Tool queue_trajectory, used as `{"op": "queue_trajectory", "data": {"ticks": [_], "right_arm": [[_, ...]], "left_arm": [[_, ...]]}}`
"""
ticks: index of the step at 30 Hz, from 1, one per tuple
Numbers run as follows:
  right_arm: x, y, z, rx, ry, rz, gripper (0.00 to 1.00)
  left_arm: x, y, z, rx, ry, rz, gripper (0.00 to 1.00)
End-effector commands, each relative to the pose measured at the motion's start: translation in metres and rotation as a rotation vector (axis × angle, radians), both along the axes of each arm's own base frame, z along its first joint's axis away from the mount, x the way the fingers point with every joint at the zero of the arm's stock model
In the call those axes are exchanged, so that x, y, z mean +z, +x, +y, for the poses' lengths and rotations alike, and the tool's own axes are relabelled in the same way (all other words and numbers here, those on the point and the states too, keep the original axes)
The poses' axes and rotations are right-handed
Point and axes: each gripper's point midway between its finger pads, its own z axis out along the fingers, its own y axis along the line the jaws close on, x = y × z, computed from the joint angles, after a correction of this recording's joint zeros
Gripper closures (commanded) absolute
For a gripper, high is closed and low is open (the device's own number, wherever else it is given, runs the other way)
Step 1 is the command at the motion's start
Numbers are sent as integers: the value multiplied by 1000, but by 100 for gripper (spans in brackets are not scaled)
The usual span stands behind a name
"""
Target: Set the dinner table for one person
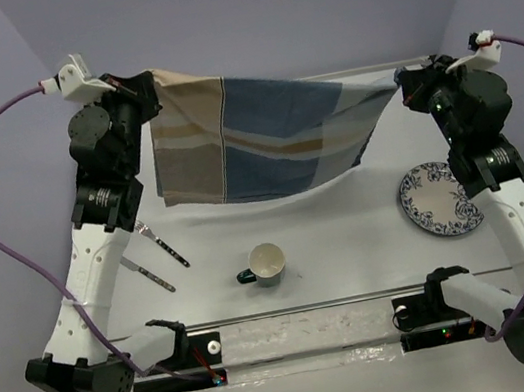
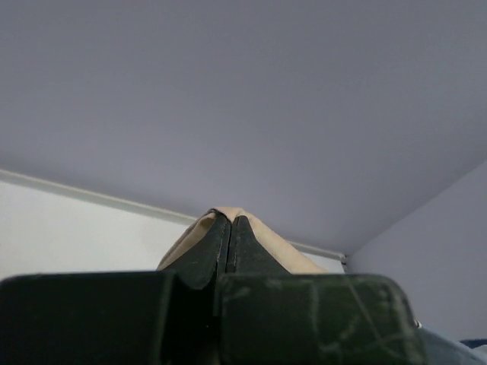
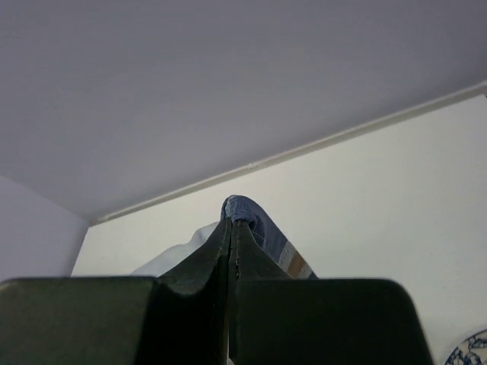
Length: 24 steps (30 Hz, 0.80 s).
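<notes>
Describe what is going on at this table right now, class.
Two robot arms hold a blue-and-tan placemat up off the white dinner table. The left gripper pinches its tan corner and the right gripper its blue corner, both shut, so the cloth hangs stretched between them over the far half. A mug, a patterned plate and two pieces of cutlery lie loose on the table nearer the arms.

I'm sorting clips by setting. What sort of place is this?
Likely a robotics lab cell, not a home: a left arm and right arm mounted on a plain white table, bare lavender walls close around, with a placemat, mug and plate as props.
</notes>
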Motion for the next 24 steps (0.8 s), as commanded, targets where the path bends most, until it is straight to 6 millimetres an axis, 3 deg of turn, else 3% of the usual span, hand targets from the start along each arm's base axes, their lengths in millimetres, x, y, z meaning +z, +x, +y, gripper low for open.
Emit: {"op": "queue_trajectory", "data": {"ticks": [1, 2, 3, 4, 5, 6, 7, 9, 10, 11, 12, 13, 17, 19, 20, 22, 23, 24], "right_arm": [[-1, 43, -8, -59, -60, 54, 100], [-1, 54, -5, -44, -73, 63, 100], [16, 62, -4, -39, -72, 34, 100], [2, 85, -5, -41, -79, 76, 100], [4, 95, -8, -44, -82, 77, 100], [28, 102, -3, -21, -79, 34, 100], [19, 121, -4, -17, -80, 56, 100], [33, 134, -1, 8, -78, 32, 100], [62, 135, -6, 7, -76, -18, 100], [61, 147, -9, 10, -67, -5, 100], [69, 148, -4, 37, -64, -16, 100], [93, 145, -3, 44, -63, -54, 100], [108, 130, -3, 49, -83, -80, 100], [98, 123, -4, 46, -90, -63, 100], [63, 126, -3, 52, -93, 6, 100], [44, 119, 0, 68, -85, 17, 100], [24, 118, 1, 78, -79, 49, 100], [-25, 119, 4, 91, -58, 126, 100]], "left_arm": [[26, 40, 9, -24, 4, -37, 100], [24, 48, 4, -75, -12, -29, 100], [11, 68, 1, -99, -10, 8, 100], [21, 73, 3, -112, -15, -8, 100], [20, 82, 10, -102, -18, -3, 100], [9, 101, 11, -101, -18, 27, 100], [24, 104, 13, -100, -19, 3, 100], [19, 126, 14, -90, -7, 17, 100], [40, 125, 15, -88, -5, -15, 100], [35, 137, 13, -94, -1, -1, 100], [39, 139, 12, -101, 3, 3, 100], [58, 134, 11, -109, 9, -22, 100], [65, 128, 11, -114, 27, -25, 100], [56, 122, 11, -116, 26, -12, 100], [36, 118, 11, -121, 17, 9, 100], [18, 114, 13, -116, -1, 5, 100], [-35, 119, 15, -122, -11, 98, 100], [-44, 110, 17, -130, -45, 104, 100]]}}
